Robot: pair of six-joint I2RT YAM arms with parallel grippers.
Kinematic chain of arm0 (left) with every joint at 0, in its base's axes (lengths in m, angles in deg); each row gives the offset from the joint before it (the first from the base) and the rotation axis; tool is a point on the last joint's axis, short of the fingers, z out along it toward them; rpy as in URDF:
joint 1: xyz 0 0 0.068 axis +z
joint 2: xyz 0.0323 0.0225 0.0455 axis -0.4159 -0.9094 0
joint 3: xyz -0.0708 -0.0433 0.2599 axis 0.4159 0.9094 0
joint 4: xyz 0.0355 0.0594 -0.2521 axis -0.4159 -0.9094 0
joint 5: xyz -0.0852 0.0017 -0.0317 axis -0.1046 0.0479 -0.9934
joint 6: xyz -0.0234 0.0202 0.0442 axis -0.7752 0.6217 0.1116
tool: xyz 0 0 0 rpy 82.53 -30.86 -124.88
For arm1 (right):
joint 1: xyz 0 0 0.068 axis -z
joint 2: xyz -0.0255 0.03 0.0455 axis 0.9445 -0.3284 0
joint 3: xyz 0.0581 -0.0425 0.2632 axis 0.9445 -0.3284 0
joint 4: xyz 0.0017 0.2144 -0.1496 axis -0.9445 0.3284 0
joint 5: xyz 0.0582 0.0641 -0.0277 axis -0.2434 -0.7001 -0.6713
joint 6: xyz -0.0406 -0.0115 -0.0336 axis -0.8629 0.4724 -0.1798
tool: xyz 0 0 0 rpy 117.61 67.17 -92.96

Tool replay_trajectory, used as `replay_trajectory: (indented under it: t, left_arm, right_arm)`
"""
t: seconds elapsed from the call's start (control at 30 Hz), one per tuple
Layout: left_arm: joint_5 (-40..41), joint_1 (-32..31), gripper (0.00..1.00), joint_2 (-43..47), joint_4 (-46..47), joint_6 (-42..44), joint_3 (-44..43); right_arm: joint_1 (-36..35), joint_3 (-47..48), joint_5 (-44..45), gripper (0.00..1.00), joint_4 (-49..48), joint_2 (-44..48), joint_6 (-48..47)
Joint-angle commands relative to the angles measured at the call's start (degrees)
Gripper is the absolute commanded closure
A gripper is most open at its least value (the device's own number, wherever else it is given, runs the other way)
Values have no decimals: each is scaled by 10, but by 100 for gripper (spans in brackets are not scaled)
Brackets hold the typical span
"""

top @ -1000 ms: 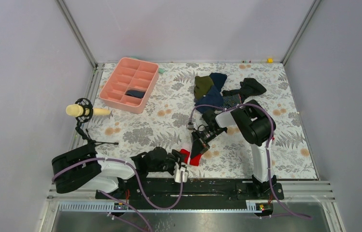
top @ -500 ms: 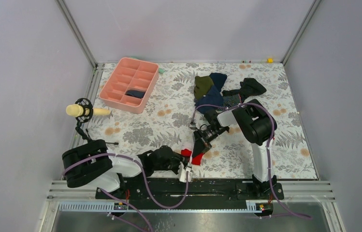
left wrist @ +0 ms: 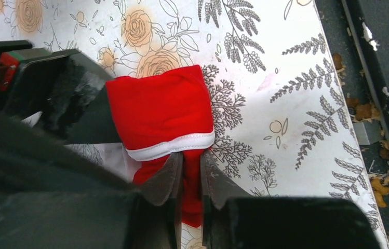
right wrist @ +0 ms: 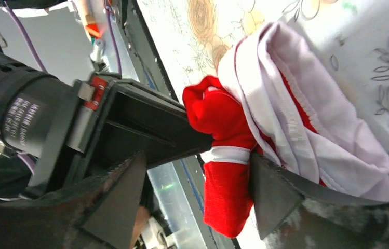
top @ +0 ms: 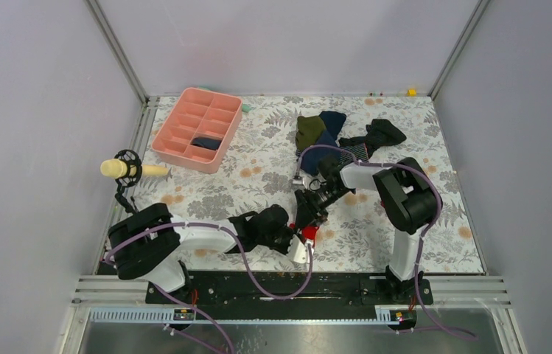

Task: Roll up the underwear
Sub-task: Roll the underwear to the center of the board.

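The underwear (left wrist: pixel 161 109), bright red with white trim, lies bunched on the floral table near its front edge. It shows small in the top view, underwear (top: pixel 308 234), between the two grippers. My left gripper (left wrist: pixel 191 155) is shut on a red fold just below the white trim. It reaches in from the left, left gripper (top: pixel 301 249). My right gripper (right wrist: pixel 197 155) stands open around the bundle, with the red end (right wrist: pixel 228 192) touching its right finger and a gap at the left finger. From above, the right gripper (top: pixel 308 217) sits just behind the cloth. The white lining (right wrist: pixel 306 129) shows.
A pink compartment tray (top: pixel 184 110) holding a navy piece (top: pixel 205 142) stands at the back left. Dark garments (top: pixel 320 133) and a black one (top: pixel 379 133) lie behind the right arm. A small tripod with a yellow-tipped piece (top: pixel 121 168) is at the left. The table's front rail (top: pixel 346 279) is close.
My left arm has swung right and shut on the underwear's end. The right gripper has opened and let the cloth go, with its arm shifted right.
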Motion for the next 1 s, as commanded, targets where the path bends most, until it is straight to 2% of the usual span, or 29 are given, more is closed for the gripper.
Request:
replay_trajectory:
  t: [0.0,0.07,0.23,0.27,0.3,0.4,0.47,0.53,0.6,0.73,0.8,0.9,0.97]
  left_arm:
    - [-88,-10,100,-61,-179,-19,8]
    - [-103,-8,100,-62,-200,-6,-1]
    - [-119,-3,100,-76,-241,-10,-37]
    - [-121,1,100,-85,-251,-16,-50]
    - [-124,6,100,-94,-260,-22,-63]
    - [-157,36,100,-122,-297,-45,-114]
    - [-189,63,100,-139,-313,-98,-154]
    - [-244,96,100,-161,-343,-153,-195]
    - [-297,118,100,-185,-378,-192,-233]
    - [-352,139,100,-229,-437,-235,-283]
    - [-376,153,100,-254,-447,-287,-302]
    - [-399,173,100,-290,-437,-362,-322]
    - [-402,183,100,-303,-426,-400,-335]
  right_arm:
    - [41,82,32,13,0,50,-32]
    - [68,139,34,2,30,60,-26]
    - [114,244,87,0,13,145,-6]
    - [117,232,119,1,-21,186,4]
    - [118,194,161,0,-103,238,18]
    - [117,14,309,1,-322,428,78]
    - [116,-88,375,1,-382,538,88]
    - [115,-128,359,1,-320,611,49]
    - [113,-155,320,1,-214,673,-40]
    - [106,-221,261,1,-53,814,-265]
    - [101,-232,215,1,43,862,-372]
    - [76,-229,165,8,152,863,-482]
    - [34,-235,174,13,168,840,-508]
